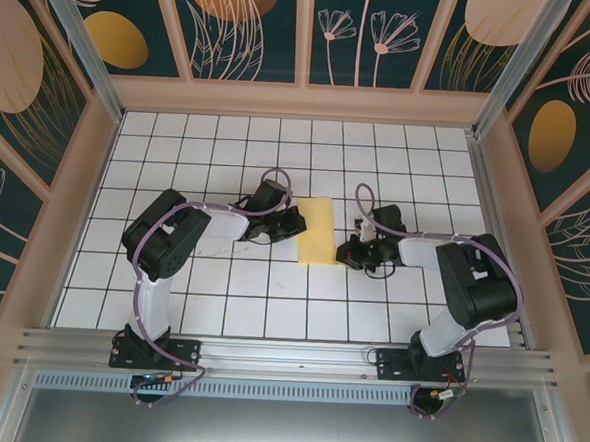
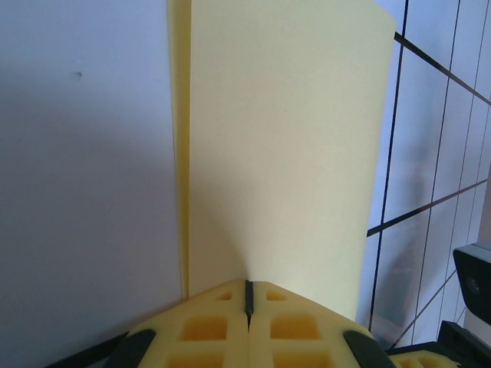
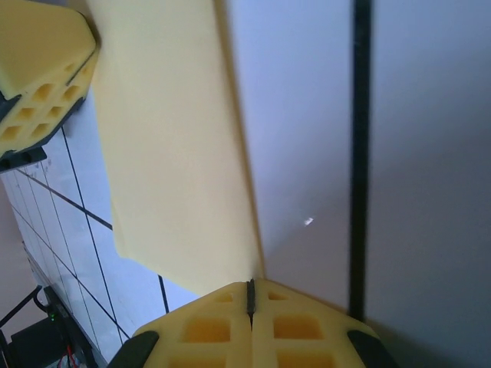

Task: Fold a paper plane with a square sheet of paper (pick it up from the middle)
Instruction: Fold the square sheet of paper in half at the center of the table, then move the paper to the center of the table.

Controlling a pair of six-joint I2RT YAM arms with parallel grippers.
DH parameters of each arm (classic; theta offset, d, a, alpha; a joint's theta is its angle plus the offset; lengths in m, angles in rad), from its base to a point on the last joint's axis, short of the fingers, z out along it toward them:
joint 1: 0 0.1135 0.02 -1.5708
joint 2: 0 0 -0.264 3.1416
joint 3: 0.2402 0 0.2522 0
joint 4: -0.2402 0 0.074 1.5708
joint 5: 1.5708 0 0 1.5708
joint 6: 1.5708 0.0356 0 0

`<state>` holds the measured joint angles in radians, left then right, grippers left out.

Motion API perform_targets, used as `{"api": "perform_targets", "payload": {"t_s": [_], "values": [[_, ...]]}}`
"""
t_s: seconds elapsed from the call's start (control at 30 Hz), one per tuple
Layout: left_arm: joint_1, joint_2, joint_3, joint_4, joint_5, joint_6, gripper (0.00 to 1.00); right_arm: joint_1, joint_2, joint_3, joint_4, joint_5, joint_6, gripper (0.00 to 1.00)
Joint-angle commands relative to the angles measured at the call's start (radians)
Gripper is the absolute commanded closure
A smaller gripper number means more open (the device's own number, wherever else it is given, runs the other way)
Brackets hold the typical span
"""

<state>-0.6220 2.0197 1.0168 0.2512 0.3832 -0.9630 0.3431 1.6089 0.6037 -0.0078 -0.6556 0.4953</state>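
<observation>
Square sheet of paper (image 1: pixel 317 230), folded, between left gripper (image 1: pixel 300 224) and right gripper (image 1: pixel 340 252): both jaws closed at its edges, any pinch hidden; tiled table (image 1: pixel 270 300) open around.

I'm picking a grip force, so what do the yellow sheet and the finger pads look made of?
The yellow sheet looks like thin matte paper: it curves softly and shows a layered edge. The finger pads look like matte yellow foam or rubber, with moulded square pockets.

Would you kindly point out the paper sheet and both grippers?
paper sheet (image 1: pixel 319 231), top external view, its middle.
left gripper (image 2: pixel 248 296), left wrist view, seam between closed fingertips.
right gripper (image 3: pixel 250 294), right wrist view, seam between closed fingertips.
</observation>
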Motion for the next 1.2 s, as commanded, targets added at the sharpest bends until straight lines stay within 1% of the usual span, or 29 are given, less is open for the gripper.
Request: {"api": "perform_targets", "payload": {"t_s": [0.0,0.17,0.27,0.4,0.6,0.77,0.93,1.17], "values": [[0.004,0.143,-0.098,-0.336,-0.171,0.011,1.00,-0.019,-0.051,-0.040,-0.066,0.020,-0.009,1.00],[0.005,0.116,-0.067,-0.360,-0.183,0.032,1.00,-0.023,-0.115,0.007,-0.078,0.028,-0.005,1.00],[0.005,0.056,-0.050,-0.379,-0.204,0.039,1.00,-0.017,-0.121,0.049,-0.076,0.021,0.000,1.00],[0.004,-0.065,-0.066,-0.379,-0.290,-0.013,1.00,0.016,-0.083,0.095,-0.057,0.025,0.004,1.00],[0.006,-0.205,-0.135,-0.337,-0.333,-0.076,1.00,0.089,0.022,0.171,0.027,0.025,0.056,1.00],[0.004,-0.256,-0.158,-0.251,-0.264,-0.060,1.00,0.147,0.129,0.258,0.065,0.025,0.084,1.00],[0.005,-0.285,-0.149,-0.193,-0.238,-0.013,1.00,0.158,0.196,0.292,0.121,0.008,0.138,1.00],[0.005,-0.273,-0.121,-0.126,-0.166,0.016,1.00,0.162,0.255,0.330,0.123,0.011,0.161,1.00]]}}
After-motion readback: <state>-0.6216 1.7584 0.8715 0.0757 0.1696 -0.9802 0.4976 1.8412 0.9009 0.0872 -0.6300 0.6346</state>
